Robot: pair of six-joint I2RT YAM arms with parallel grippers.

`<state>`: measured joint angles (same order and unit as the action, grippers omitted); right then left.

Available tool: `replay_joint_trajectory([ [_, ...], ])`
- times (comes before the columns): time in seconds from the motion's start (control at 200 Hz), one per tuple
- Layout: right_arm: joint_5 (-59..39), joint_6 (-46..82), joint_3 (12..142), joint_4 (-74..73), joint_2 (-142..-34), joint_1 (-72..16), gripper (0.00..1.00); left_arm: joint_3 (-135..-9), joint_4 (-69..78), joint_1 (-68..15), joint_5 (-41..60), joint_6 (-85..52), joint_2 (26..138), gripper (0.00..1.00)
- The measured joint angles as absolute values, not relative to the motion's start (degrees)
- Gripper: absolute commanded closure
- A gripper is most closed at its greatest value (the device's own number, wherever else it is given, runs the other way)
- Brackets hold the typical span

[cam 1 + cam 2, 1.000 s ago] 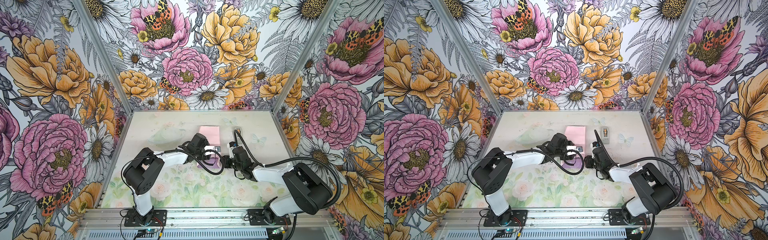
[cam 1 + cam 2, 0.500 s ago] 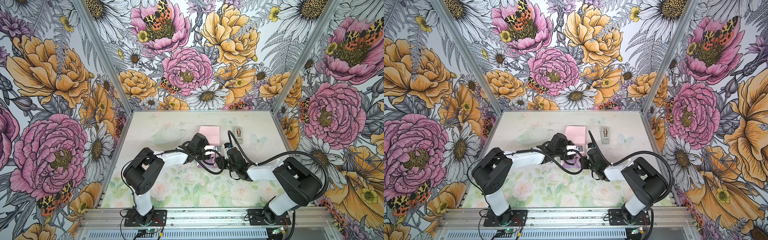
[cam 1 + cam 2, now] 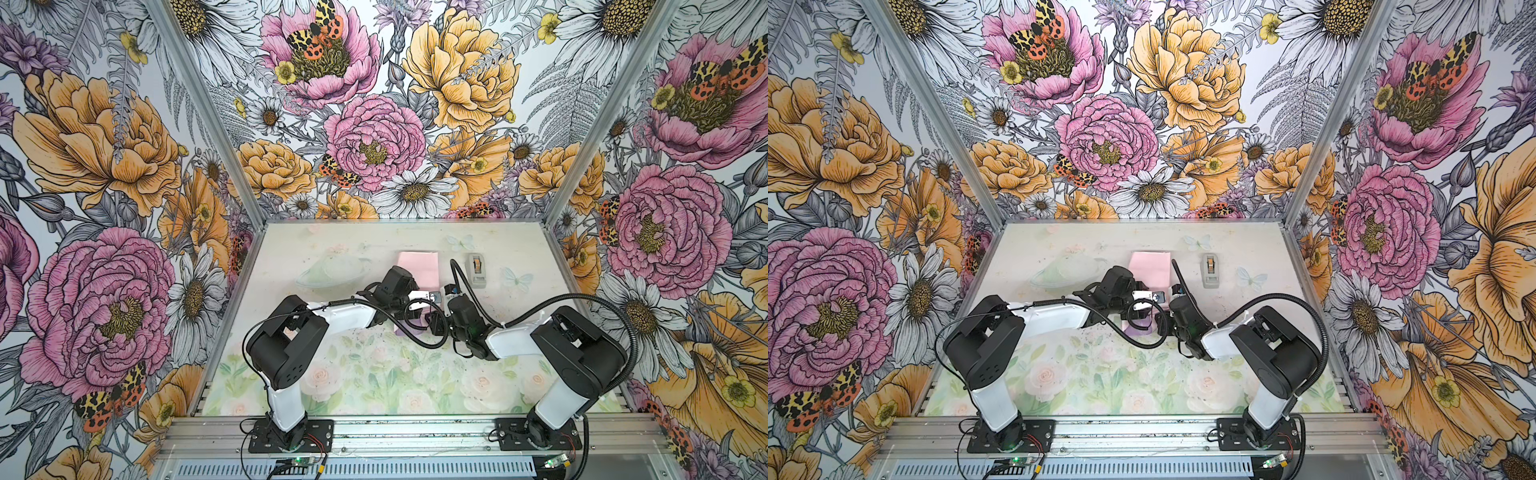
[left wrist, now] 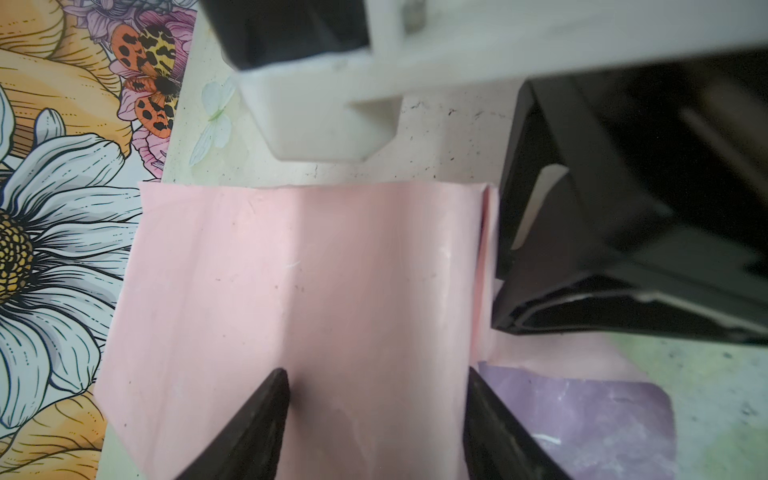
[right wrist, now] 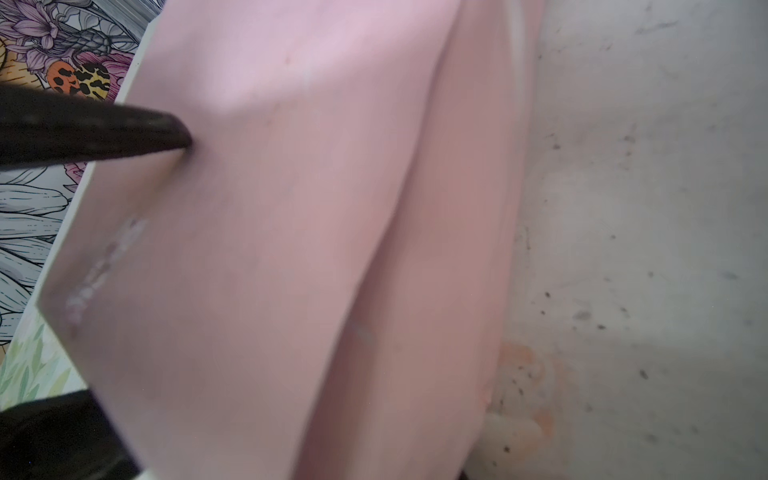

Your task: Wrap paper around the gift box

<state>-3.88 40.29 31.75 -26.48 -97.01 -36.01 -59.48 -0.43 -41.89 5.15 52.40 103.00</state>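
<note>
Between the paper [image 3: 417, 268] and the tape dispenser [image 3: 476, 270] rises a black cable [image 3: 459, 276].

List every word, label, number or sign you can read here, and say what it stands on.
No text here can be read.
On the tape dispenser: dark marks on its top, too small to read.
On the paper: nothing printed on the plain pink face.

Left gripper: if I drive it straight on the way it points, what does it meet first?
The paper: the left gripper has its open fingertips at the pink face, seemingly touching. The right arm stands farther on; depth unclear.
</note>
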Motion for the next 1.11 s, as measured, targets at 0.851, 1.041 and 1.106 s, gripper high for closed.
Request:
replay_joint_trajectory([
  [0.851, -5.4, 39.7, 31.1, -27.9, -97.4, -37.9, 0.89, -59.4, 0.1, -41.7, 7.0, 50.7, 103.0, 0.38],
  [1.041, -6.7, 40.2, 31.4, -29.3, -99.0, -37.9, 0.93, -59.4, 0.2, -41.4, 7.3, 50.3, 103.0, 0.38],
  [1.106, -7.3, 40.6, 30.9, -29.6, -98.9, -38.3, 0.93, -59.4, 0.3, -41.2, 7.3, 50.0, 103.0, 0.38],
])
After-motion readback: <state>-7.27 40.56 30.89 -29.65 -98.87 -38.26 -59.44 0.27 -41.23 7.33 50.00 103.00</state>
